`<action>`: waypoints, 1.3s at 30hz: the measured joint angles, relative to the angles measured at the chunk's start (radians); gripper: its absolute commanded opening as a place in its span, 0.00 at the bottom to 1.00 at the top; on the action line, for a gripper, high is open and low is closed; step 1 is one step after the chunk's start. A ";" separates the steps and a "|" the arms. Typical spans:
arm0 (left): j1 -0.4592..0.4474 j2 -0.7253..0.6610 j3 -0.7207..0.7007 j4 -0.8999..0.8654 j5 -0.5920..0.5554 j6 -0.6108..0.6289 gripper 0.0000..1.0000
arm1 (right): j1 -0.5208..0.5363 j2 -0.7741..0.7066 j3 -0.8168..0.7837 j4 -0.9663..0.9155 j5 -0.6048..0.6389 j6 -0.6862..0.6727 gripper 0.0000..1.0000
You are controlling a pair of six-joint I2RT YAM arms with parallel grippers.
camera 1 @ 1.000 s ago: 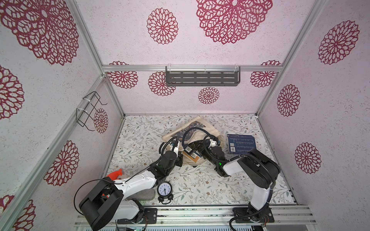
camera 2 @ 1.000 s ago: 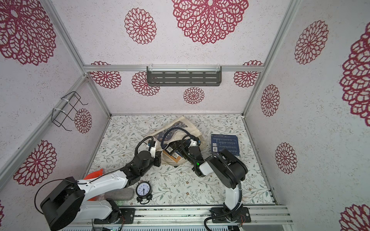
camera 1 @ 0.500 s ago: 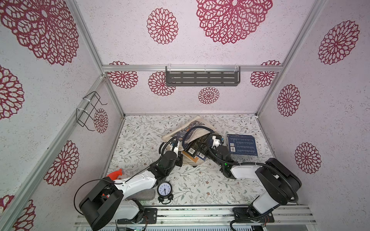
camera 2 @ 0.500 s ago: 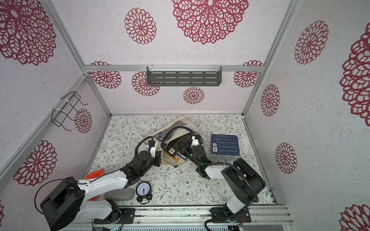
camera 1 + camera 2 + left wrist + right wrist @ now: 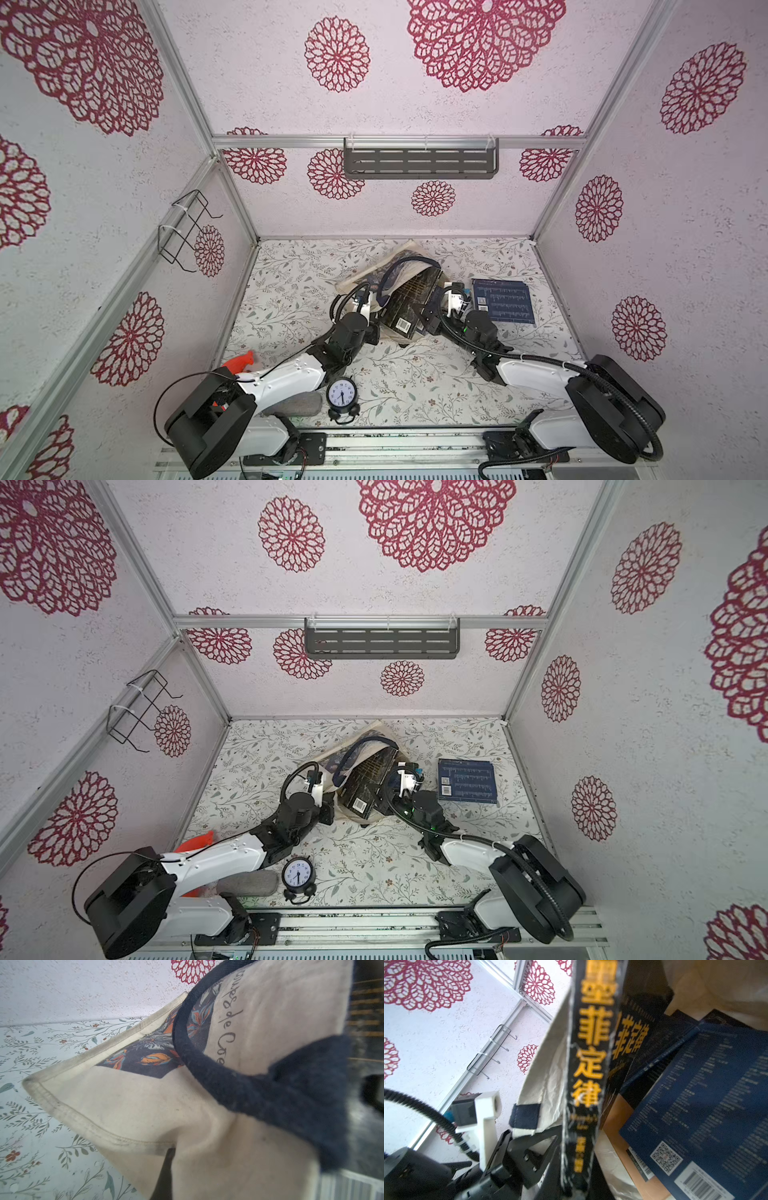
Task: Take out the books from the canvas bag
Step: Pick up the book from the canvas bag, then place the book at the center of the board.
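Note that your left tool (image 5: 376, 330) is clenched on the mouth edge of the canvas bag (image 5: 353, 284), which lies mid-worktop (image 5: 291, 291). Your right tool (image 5: 427, 321) grasps the black book (image 5: 411, 299), tilted up out of the bag. One navy book (image 5: 505, 301) lies flat on the worktop near the bag. More books (image 5: 708, 1105) sit inside.

Black book (image 5: 409, 299) filling the canvas bag (image 5: 374, 272) mouth, navy book (image 5: 503, 301) lying rightward, alarm clock (image 5: 342, 397) occupying front, far-left table (image 5: 291, 282) lying open.
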 measured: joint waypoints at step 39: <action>-0.002 0.004 0.008 -0.020 -0.003 0.000 0.00 | -0.001 -1.050 -0.197 -0.902 0.945 0.111 0.00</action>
